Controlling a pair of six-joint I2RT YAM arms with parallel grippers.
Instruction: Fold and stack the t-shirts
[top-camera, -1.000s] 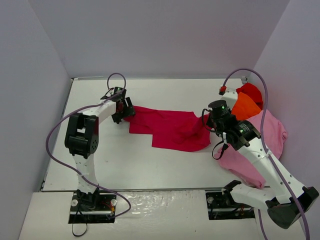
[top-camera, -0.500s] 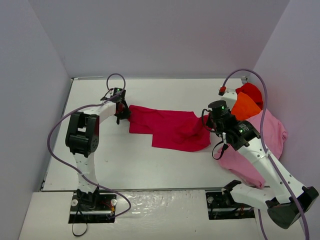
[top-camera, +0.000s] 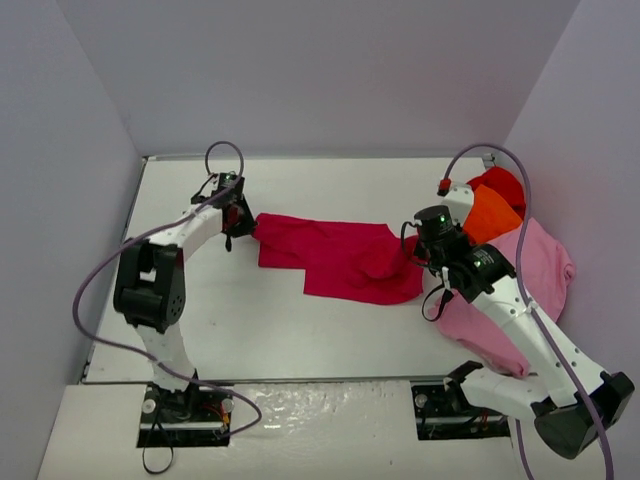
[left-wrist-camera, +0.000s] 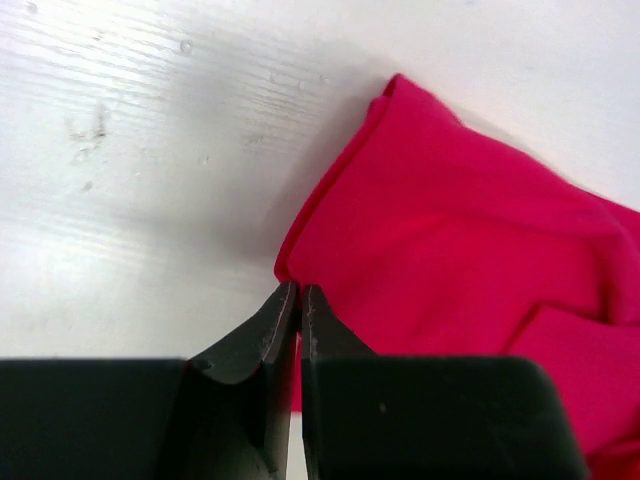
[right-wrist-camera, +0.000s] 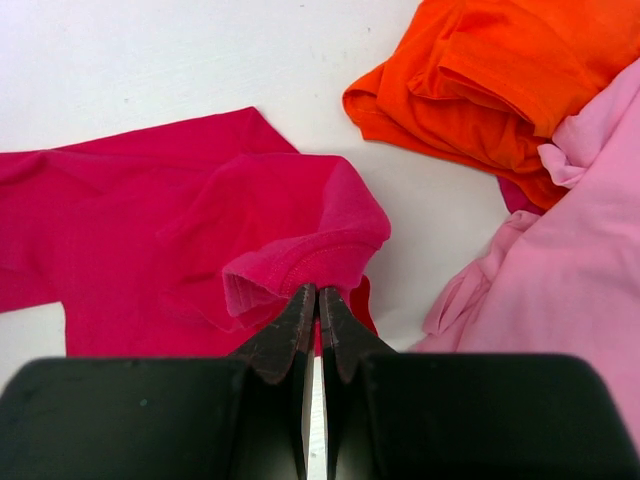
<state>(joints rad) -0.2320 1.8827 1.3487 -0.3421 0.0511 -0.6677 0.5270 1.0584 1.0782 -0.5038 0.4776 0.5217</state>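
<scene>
Top view: crimson t-shirt (top-camera: 340, 258) lies mid-table (top-camera: 300, 330), long axis L–R, narrower end twd the left arm. White walls (top-camera: 320, 70) on 3 sides. Pink t-shirt (top-camera: 535, 265), orange t-shirt (top-camera: 492, 215) and red t-shirt (top-camera: 505, 185) heaped far R.
Left wrist: left gripper (left-wrist-camera: 300, 295) pinched on the crimson hem.
Right wrist: right gripper (right-wrist-camera: 318, 298) clamps a raised fold.

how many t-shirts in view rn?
4: crimson t-shirt spread in the centre; orange t-shirt, light pink t-shirt and bright red t-shirt heaped together at right. More could be hidden underneath.
</scene>
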